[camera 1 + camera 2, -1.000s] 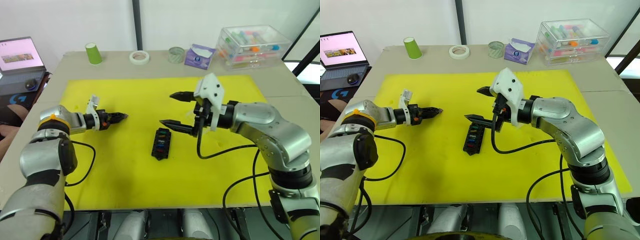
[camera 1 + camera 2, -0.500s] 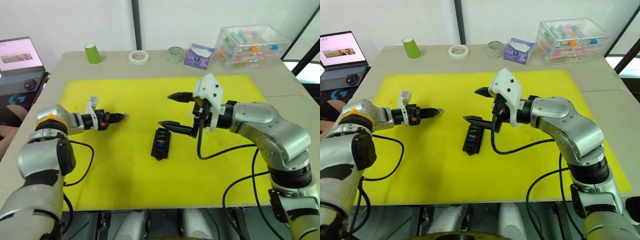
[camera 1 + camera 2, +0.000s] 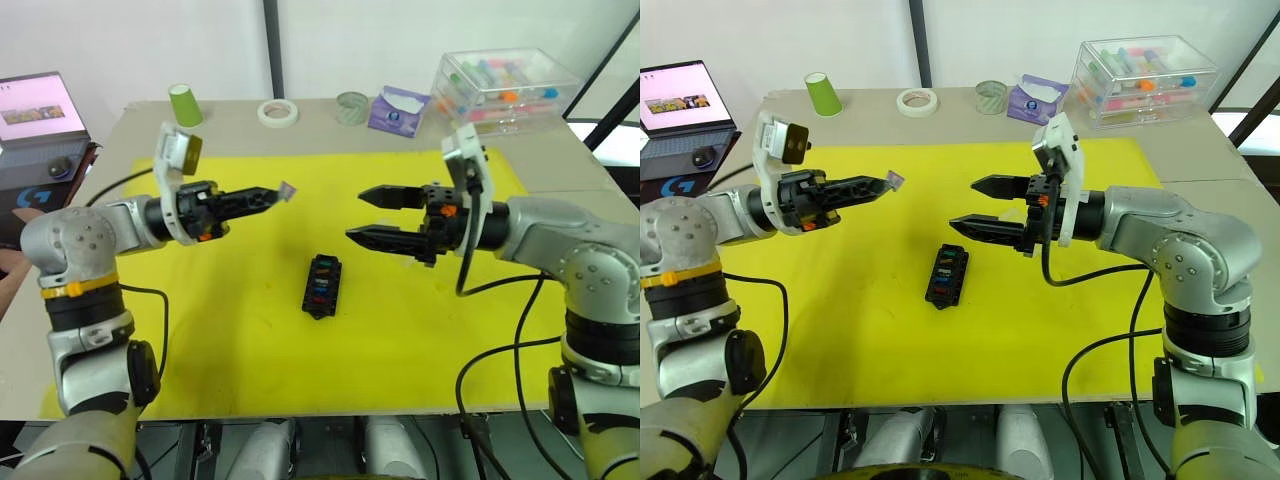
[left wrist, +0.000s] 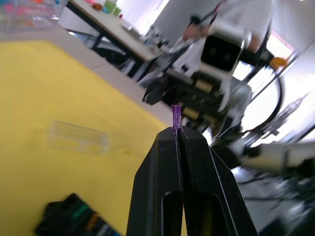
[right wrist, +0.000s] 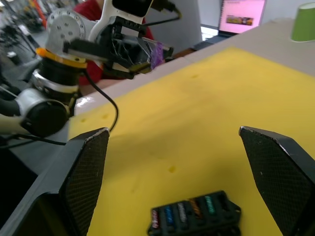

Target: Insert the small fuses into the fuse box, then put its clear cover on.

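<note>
Left wrist view: left gripper (image 4: 176,129) pinches purple fuse (image 4: 175,115), raised for handover to right gripper. Right gripper (image 3: 366,214) open, poised near fuse box (image 3: 322,285) on mat (image 3: 230,340). Cover (image 4: 78,138) lying aside.

We see bare yellow mat (image 3: 250,340) all round the fuse box (image 3: 322,285). Above it, at two o'clock, the right gripper (image 3: 372,216) hangs with fingers spread; at ten o'clock the left gripper (image 3: 272,195), pinching a purple fuse (image 3: 287,188), hangs well apart.
</note>
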Motion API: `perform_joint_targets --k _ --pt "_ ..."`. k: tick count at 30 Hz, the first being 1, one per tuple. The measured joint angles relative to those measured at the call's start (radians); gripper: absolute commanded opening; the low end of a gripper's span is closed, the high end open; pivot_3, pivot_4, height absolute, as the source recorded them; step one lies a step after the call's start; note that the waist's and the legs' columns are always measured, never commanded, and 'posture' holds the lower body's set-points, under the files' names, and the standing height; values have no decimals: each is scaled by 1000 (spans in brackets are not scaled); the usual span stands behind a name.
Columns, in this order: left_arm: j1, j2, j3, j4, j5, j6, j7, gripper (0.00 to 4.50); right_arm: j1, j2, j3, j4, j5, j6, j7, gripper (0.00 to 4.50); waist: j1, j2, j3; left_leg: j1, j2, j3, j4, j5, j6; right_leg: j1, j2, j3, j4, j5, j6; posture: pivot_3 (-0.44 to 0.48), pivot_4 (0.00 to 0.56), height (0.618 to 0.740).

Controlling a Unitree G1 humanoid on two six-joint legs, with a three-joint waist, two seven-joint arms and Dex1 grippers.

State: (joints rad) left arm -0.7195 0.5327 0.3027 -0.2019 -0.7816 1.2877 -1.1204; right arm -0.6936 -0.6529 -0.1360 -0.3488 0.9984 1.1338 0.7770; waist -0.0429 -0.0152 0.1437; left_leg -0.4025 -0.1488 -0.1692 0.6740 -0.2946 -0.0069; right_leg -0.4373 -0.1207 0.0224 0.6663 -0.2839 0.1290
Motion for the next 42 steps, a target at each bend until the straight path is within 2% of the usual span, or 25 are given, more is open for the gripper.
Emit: perform_joint_targets --k 2,5,8,11,20,22,25,37,40,42 --pt "53 2 -58 -85 18 -115 -2 64 3 -2 6 2 8 8 7 4500 6 0 0 0 0 0 1 0 0 0 0 0 -1 0 0 0 150 740" --pt "85 -10 -89 -133 19 -213 20 64 4 -3 11 2 8 7 13 4500 19 0 0 -1 0 0 3 0 0 1 0 -1 -1 0 0 0 150 740" --pt "137 -14 -111 -175 17 -298 31 0 3 4 10 4 12 7 6 3876 26 0 0 -1 0 0 4 0 1 1 0 -1 -1 0 0 0 150 740" --pt "144 -18 -125 -173 9 -352 41 0 2 6 15 1 29 7 8 2894 34 0 0 -1 0 0 5 -1 1 3 0 -2 -1 0 0 0 150 740" --pt "145 8 -172 -156 -12 -411 43 0 -16 17 34 -1 29 3 -3 2894 30 0 0 -1 0 0 5 -1 2 3 0 -2 -1 0 0 0 150 740" --pt "145 10 -176 -152 -15 -419 45 0 -21 17 38 -3 28 -8 -3 2574 31 0 0 -1 0 0 5 -1 2 3 0 -2 -1 0 0 0 150 740" --pt "144 15 -186 -149 -16 -431 46 0 -21 16 44 -4 28 -12 -3 1758 32 0 0 -1 0 0 5 -1 2 3 0 -2 -1 0 0 0 150 740" --pt "135 19 -212 -131 -17 -470 52 0 -21 1 55 -23 27 -19 11 1758 31 0 0 -1 0 0 5 -1 2 3 0 -2 -1 0 0 0 150 740" --pt "135 20 -214 -131 -17 -472 53 0 -21 -2 55 -23 26 -22 16 1229 31 0 0 -1 0 0 5 -1 2 3 0 -2 -1 0 0 0 150 740" --pt "135 27 -220 -131 -17 -476 52 0 -21 -2 56 -23 25 -28 17 566 31 0 0 -1 0 0 5 -1 2 3 0 -2 -1 0 0 0 150 740"
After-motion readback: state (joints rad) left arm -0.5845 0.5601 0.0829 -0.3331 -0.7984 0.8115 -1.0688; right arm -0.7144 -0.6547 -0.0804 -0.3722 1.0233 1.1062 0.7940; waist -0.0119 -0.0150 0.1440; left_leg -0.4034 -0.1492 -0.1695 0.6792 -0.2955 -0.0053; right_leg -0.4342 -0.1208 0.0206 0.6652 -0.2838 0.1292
